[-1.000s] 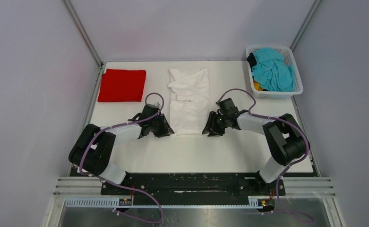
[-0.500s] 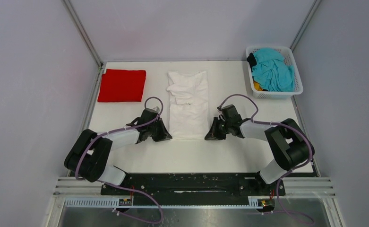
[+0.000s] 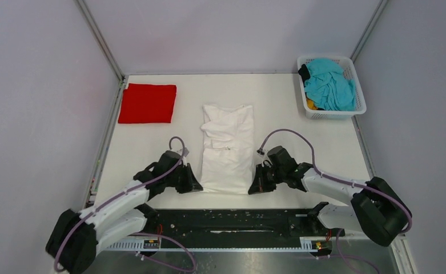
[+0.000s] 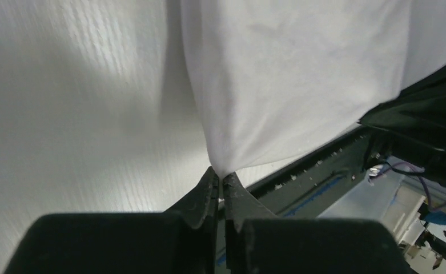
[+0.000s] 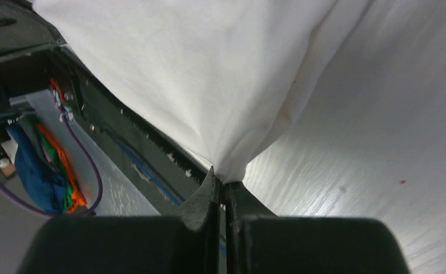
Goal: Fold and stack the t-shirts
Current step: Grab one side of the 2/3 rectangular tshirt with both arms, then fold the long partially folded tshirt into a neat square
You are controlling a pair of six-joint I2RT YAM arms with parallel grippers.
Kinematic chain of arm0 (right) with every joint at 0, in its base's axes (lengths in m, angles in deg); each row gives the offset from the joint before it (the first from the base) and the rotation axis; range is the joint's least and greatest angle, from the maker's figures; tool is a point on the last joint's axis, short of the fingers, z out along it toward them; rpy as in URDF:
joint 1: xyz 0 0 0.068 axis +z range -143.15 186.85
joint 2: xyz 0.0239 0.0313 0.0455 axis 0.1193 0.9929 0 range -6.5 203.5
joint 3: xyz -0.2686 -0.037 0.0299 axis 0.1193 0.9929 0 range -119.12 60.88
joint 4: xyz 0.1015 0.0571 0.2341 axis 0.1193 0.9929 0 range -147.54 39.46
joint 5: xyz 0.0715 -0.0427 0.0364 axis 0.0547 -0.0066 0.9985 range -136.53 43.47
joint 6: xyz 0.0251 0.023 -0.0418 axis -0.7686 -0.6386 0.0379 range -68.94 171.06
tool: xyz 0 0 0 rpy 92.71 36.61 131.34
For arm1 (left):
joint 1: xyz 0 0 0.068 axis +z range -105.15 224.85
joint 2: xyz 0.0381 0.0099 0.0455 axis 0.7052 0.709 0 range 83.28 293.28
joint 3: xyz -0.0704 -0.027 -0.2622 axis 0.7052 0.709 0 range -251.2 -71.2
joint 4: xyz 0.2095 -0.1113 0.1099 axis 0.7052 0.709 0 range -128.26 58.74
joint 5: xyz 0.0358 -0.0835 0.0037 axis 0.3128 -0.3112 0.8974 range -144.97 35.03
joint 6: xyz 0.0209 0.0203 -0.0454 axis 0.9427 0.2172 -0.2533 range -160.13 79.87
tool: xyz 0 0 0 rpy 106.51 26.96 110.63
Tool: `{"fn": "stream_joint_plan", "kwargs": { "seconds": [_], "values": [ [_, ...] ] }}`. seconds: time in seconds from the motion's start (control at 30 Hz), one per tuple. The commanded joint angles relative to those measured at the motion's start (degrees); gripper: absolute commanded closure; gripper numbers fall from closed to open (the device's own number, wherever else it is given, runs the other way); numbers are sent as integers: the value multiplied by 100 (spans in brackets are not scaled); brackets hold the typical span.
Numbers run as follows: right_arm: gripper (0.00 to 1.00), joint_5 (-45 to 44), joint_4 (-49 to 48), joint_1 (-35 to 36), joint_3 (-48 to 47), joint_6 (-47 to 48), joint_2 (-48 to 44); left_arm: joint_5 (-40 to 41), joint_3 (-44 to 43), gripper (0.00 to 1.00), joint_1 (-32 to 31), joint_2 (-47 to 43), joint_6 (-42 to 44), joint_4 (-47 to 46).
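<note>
The white t-shirt (image 3: 227, 149) lies lengthwise in the middle of the table, folded into a long strip. My left gripper (image 3: 196, 187) is shut on its near left corner, seen in the left wrist view (image 4: 221, 176) with white cloth (image 4: 289, 74) spreading from the tips. My right gripper (image 3: 254, 187) is shut on its near right corner, seen in the right wrist view (image 5: 223, 178) with the cloth (image 5: 209, 68) above. The folded red t-shirt (image 3: 147, 103) lies at the far left. The teal t-shirt (image 3: 330, 84) tops the heap in the basket.
A white basket (image 3: 353, 69) stands at the far right with the teal, orange and dark shirts in it. The black base rail (image 3: 232, 220) runs along the near table edge, just on the near side of both grippers. Grey walls close in the sides.
Both grippers have pulled back towards the near edge, dragging the white t-shirt with them. Its near hem now lies close to the front rail.
</note>
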Motion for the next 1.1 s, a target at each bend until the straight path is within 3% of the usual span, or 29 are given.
{"fn": "stream_joint_plan", "kwargs": {
  "seconds": [0.0, 0.23, 0.37, 0.47, 0.7, 1.07],
  "values": [
    [100, 531, 563, 281, 207, -62, -626, -307, 116, 100, -116, -1232, -317, 897],
    [100, 1170, 617, 687, 201, -206, -1625, -504, 171, 100, -200, -2325, -656, 1252],
    [100, 842, 775, 688, -83, -77, -1814, -296, -128, 100, -198, -2472, -556, 913],
    [100, 213, 761, 679, -417, 21, -1763, 388, -403, 100, -198, -2396, -401, 813],
    [100, -1303, 741, 446, -1172, 273, -1615, 1383, -1200, 100, -182, -1544, 5, 44],
    [100, -834, 667, -873, -2219, 147, -702, 1908, -2781, 100, 336, 429, 770, -484]
  ]
}}
